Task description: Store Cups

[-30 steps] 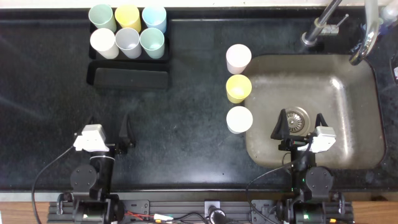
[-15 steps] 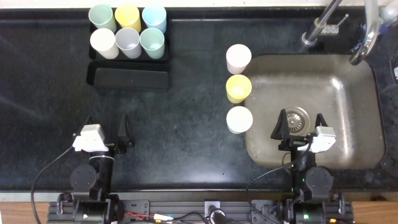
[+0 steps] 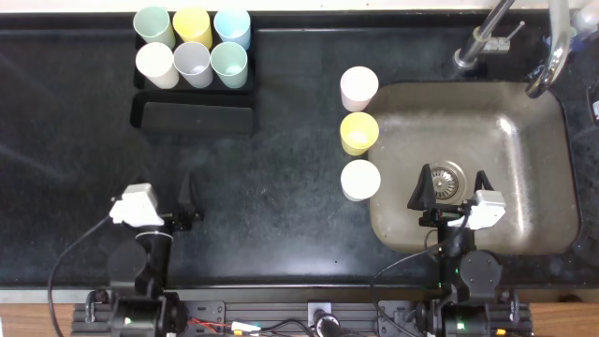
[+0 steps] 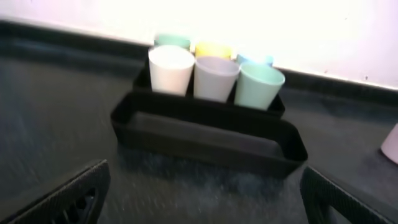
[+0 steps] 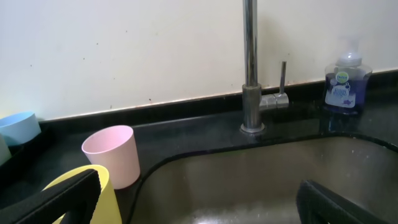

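Cups (image 3: 358, 133) loose by sink's (image 3: 524, 150) left rim; arms at counter's (image 3: 281, 215) front edge.
Fingers apart on left gripper (image 3: 161, 187) and right gripper (image 3: 453, 183); left one nudged slightly since earlier.

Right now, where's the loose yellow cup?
The yellow cup stands right of centre in the top view, at the left edge of the sink, between the pink cup and the white cup.

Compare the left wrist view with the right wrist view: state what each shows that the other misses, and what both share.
Left wrist alone: the front row of white cup, grey cup and mint cup, plus the empty black tray. Right wrist alone: sink, faucet, soap bottle, the yellow cup beside the sink. Shared: pink cup, blue cup, black counter.
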Available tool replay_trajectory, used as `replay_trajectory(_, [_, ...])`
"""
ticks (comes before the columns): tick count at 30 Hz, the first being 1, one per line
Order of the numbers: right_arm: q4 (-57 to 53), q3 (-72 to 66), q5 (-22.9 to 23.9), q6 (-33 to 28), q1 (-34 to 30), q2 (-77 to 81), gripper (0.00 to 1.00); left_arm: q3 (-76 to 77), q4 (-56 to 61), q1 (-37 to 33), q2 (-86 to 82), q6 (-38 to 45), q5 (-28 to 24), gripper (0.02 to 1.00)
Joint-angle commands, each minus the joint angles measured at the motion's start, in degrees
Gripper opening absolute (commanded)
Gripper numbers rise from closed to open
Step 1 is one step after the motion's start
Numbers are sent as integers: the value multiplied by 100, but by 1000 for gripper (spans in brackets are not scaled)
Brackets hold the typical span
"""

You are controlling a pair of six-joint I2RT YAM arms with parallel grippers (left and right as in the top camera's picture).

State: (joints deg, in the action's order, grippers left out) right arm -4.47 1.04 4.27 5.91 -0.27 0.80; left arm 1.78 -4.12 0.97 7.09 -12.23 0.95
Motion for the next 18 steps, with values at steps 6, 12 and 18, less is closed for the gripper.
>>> replay_trajectory(6, [24, -79, -35, -35, 26, -59, 998, 3676, -273, 9, 4872, -1429, -2046, 1000])
replay_trajectory(12, [24, -79, -35, -35, 26, -59, 998, 8279, -3097, 763, 8491, -1847, -2273, 1000])
replay_trajectory(18, [24, -79, -35, -35, 26, -59, 998, 12301, -5268, 2033, 10926, -1851, -1263, 998])
